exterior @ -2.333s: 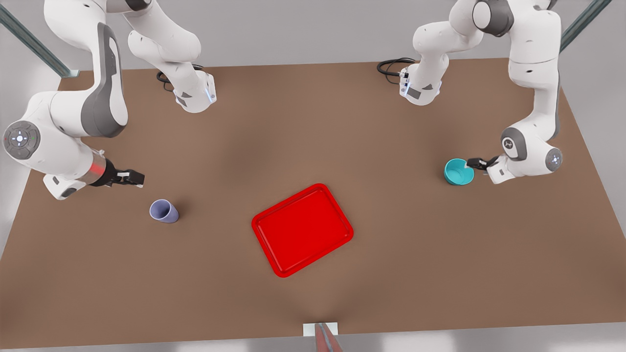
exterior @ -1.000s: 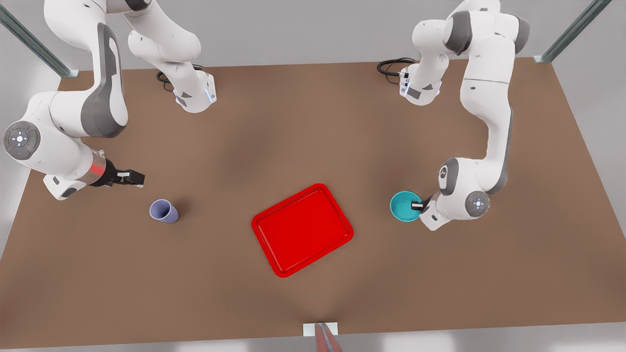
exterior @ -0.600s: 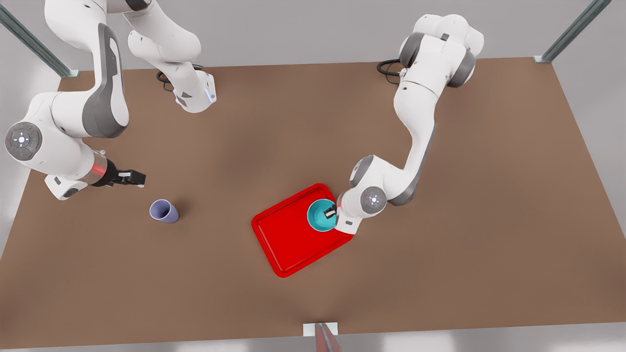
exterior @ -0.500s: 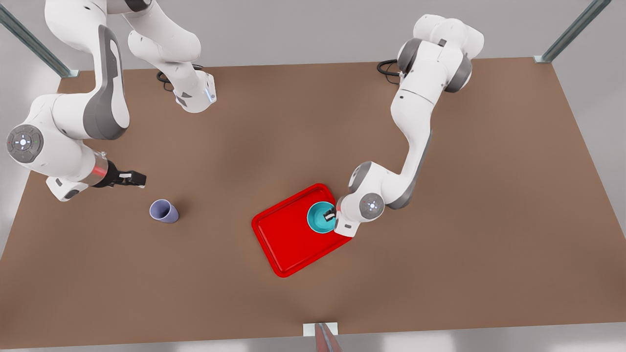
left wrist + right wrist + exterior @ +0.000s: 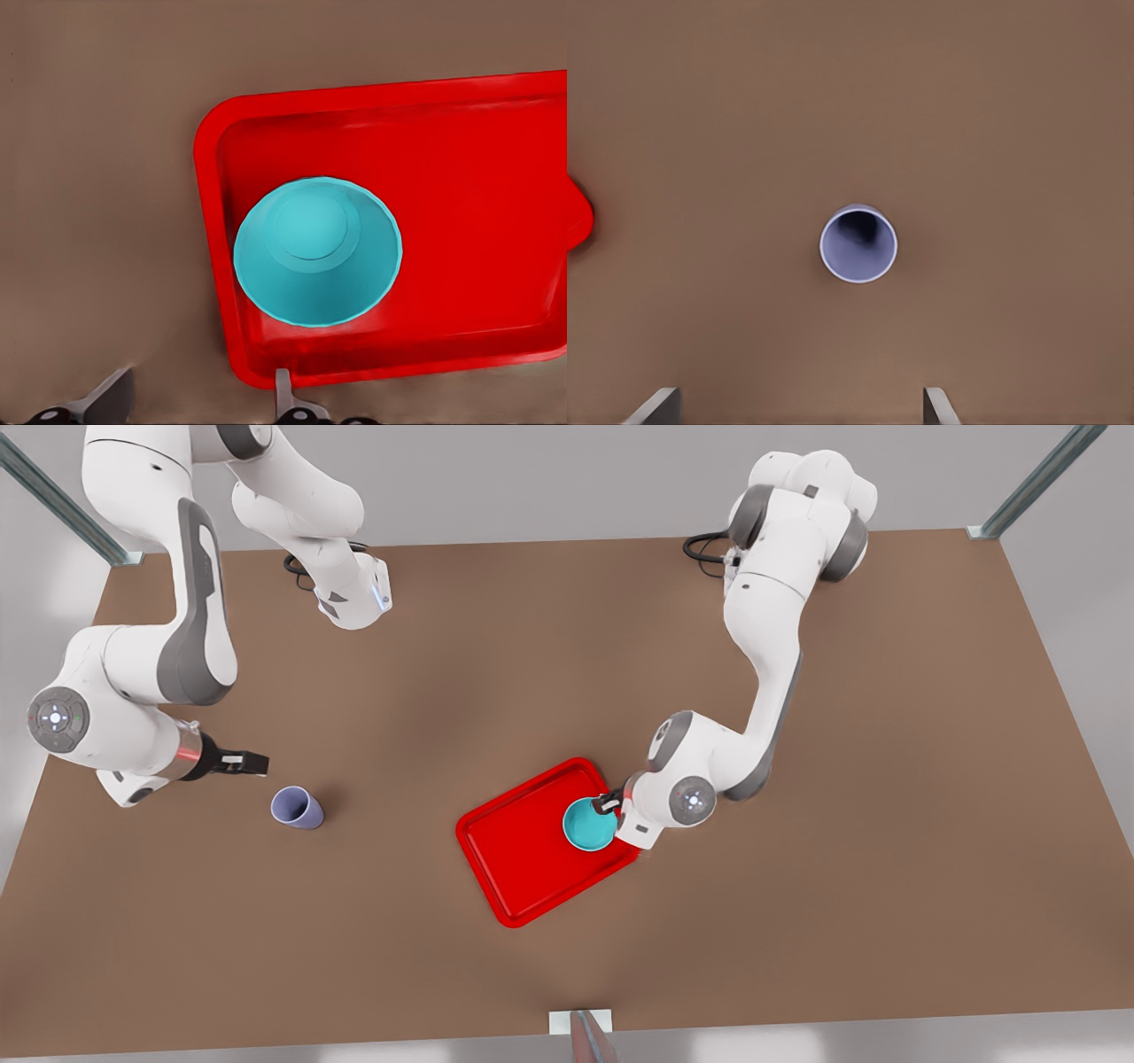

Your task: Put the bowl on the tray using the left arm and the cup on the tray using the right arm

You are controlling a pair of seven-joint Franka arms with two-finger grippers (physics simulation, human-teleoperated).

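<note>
The bowl stood upright inside the tray, close to the corner at the front view's right, apparently touching or nearly touching the rim. The left hand sat just beside the bowl's rim; in the left wrist view its fingers were spread, clear of the bowl, gripping nothing. The bowl step therefore appeared complete, with the release made.

The cup stood upright on the brown tabletop, well apart from the tray at the front view's left. The right hand hovered near it, short of contact; the right wrist view showed the cup between widely parted fingers, farther off.

Judged next: the right hand must advance to straddle the cup, close on its wall, then carry it to the tray's free area, avoiding the bowl.
</note>
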